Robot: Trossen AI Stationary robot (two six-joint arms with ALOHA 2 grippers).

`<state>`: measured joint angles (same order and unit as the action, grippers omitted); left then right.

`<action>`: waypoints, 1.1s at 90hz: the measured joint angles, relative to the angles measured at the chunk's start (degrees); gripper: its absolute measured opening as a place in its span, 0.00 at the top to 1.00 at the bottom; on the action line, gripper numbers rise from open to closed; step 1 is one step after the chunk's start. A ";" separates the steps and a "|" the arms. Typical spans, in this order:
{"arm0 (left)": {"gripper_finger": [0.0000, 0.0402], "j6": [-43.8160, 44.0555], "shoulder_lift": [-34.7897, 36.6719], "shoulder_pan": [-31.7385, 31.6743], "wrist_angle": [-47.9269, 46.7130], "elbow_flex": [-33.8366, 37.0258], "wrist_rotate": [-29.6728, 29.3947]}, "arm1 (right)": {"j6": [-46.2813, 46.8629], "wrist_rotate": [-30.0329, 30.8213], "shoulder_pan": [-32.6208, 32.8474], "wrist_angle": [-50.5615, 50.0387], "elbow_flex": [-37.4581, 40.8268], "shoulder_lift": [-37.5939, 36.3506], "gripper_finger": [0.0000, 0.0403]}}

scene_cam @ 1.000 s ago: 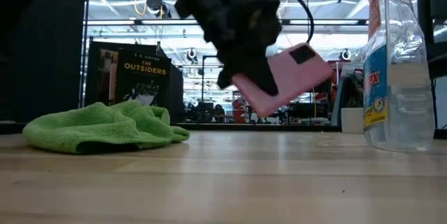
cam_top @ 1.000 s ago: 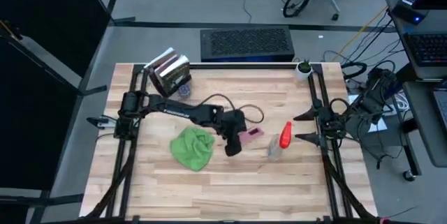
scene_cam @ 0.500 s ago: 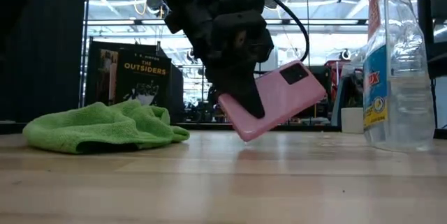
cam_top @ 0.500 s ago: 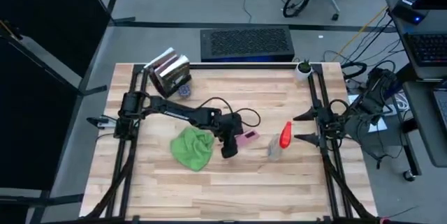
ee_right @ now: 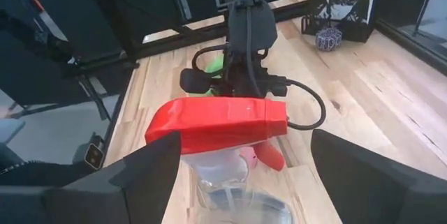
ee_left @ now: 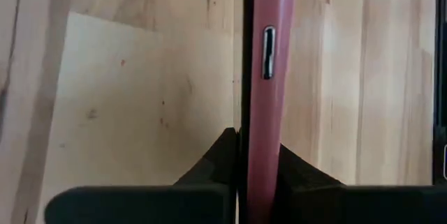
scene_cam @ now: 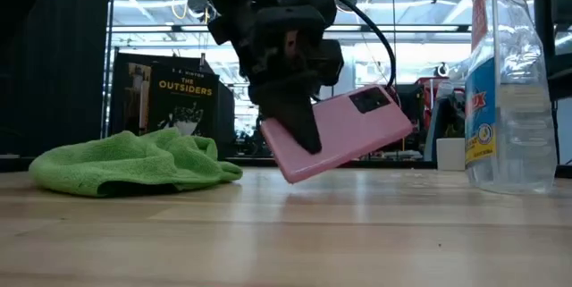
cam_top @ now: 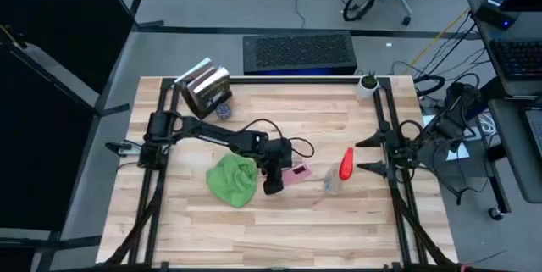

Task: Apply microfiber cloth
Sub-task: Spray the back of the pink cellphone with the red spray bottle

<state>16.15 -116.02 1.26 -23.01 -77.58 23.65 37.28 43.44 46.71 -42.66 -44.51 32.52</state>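
the left gripper [cam_top: 273, 180] is hanging over the middle of the wooden table [cam_top: 356, 221], its jaws pinching a pink phone [scene_cam: 344, 135] by its flat faces. in the left wrist view the two dark fingers [ee_left: 216, 165] are pressing on either side of the phone's narrow side, where a side button is showing. in the low view the phone is tilting, its lower corner sitting just above the tabletop; whether it is touching the wood is hard to tell.

the microfiber cloth [cam_top: 232, 179] is lying crumpled on the table just beside the left gripper, on the left arm's side, apart from the phone. in the low view it is sitting as a low green heap [scene_cam: 130, 164] with bare wood between it and the phone.

a clear spray bottle [cam_top: 340, 170] with a red trigger is standing near the phone on the other side, close to the right gripper [cam_top: 366, 153], which is waiting at the table's right rail. its fingers are standing wide apart at either side of the right wrist view, with the red trigger [ee_right: 220, 123] between them but not touched.

the near half of the table is offering open wood. a book [cam_top: 206, 87] is standing at the far left corner. in the low view the bottle is being cut off at the top, and the left arm is hiding part of the phone.
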 joint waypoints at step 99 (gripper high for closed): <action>0.56 -1.19 -2.12 -5.10 -3.28 -0.51 -3.04 | -0.32 0.00 0.00 -1.05 0.04 0.19 0.25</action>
<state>14.96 -118.14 -3.84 -26.29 -78.09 20.61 36.96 43.44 46.72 -43.72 -44.47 32.71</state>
